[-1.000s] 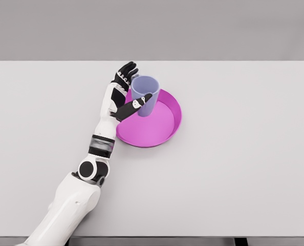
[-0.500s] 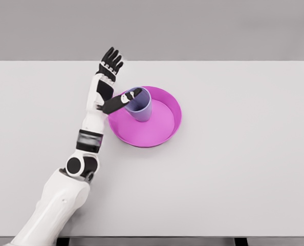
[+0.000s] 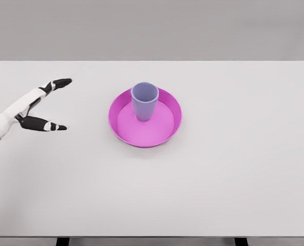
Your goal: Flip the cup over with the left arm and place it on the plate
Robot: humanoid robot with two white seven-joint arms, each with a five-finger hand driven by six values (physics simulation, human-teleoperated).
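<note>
A pale lilac plastic cup (image 3: 145, 101) stands upright, mouth up, inside a round magenta plate (image 3: 165, 132) with a raised rim, toward the plate's rear part. Both sit on a flat white table (image 3: 218, 179). The white-and-black left hand (image 3: 34, 107) hangs over the table's left edge, well apart from the plate, its fingers (image 3: 59, 82) spread and holding nothing. Its forearm is cut off by the frame's left border.
</note>
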